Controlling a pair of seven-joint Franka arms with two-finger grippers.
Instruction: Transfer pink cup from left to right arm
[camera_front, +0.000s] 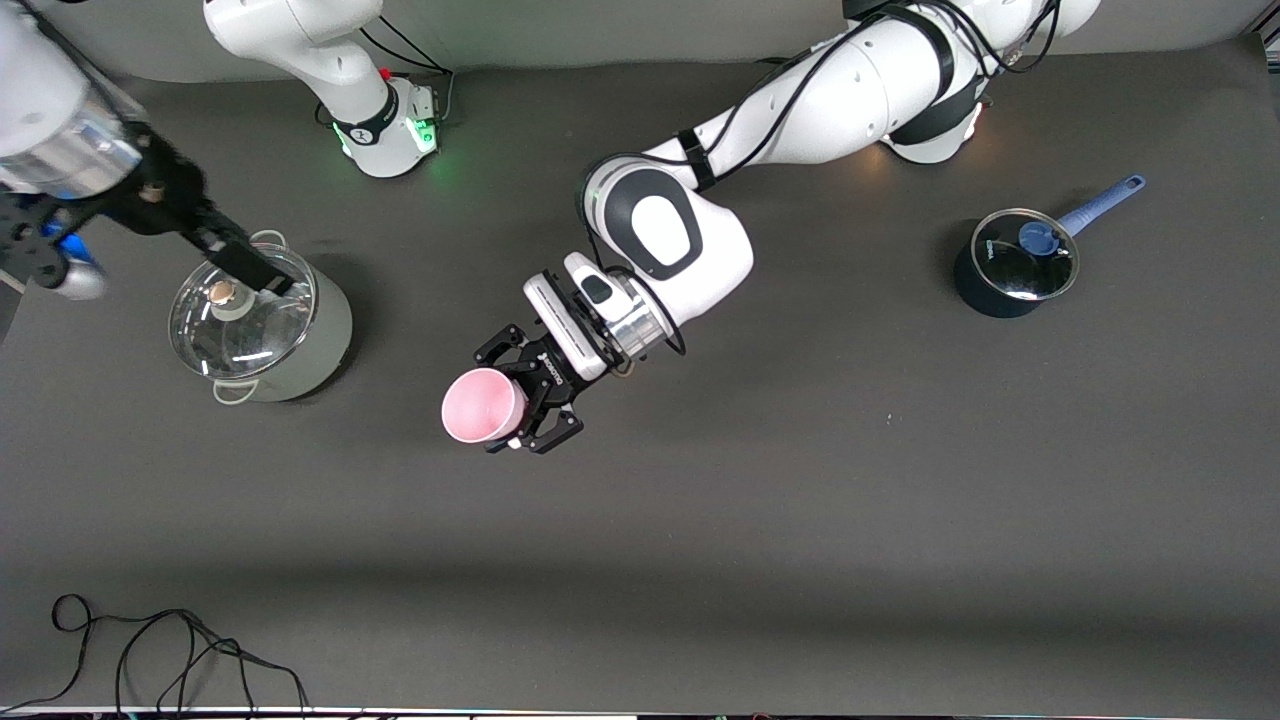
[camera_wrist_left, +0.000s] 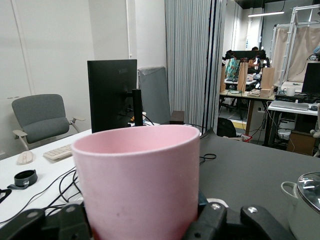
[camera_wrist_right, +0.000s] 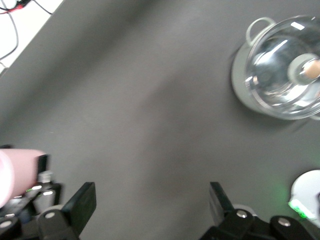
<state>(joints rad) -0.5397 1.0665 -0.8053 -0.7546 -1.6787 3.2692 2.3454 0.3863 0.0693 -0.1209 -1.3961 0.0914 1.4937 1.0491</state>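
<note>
And there's the pink cup (camera_front: 484, 405), clamped in the left gripper (camera_front: 527, 398), up in the air over the middle of the dark table (camera_front: 800, 500). The cup is upright and its open mouth shows to the front camera, and the black fingers (camera_front: 553, 433) squeeze its wall from both sides. In the left wrist view the cup (camera_wrist_left: 137, 185) fills the frame, rim up, with the gripper's black knuckles just below it.

The left arm (camera_front: 800, 100) reaches in from its base, elbow bent, wrist nearly level behind the cup.

Over at the right arm's end, the right gripper (camera_front: 235, 262) hangs over bare table beside a grey-green pot with a glass lid (camera_front: 262, 325). Its jaws stand wide apart, holding nothing; the right wrist view shows both fingers (camera_wrist_right: 82, 202) spread over bare table, the pot (camera_wrist_right: 280, 70) off to one side and the cup (camera_wrist_right: 17, 170) just in shot.

Near the left arm's base sits a small dark saucepan with a blue handle (camera_front: 1015, 262), lid on, well apart from the cup. A black cable (camera_front: 170, 650) lies at the table's edge nearest the front camera.
</note>
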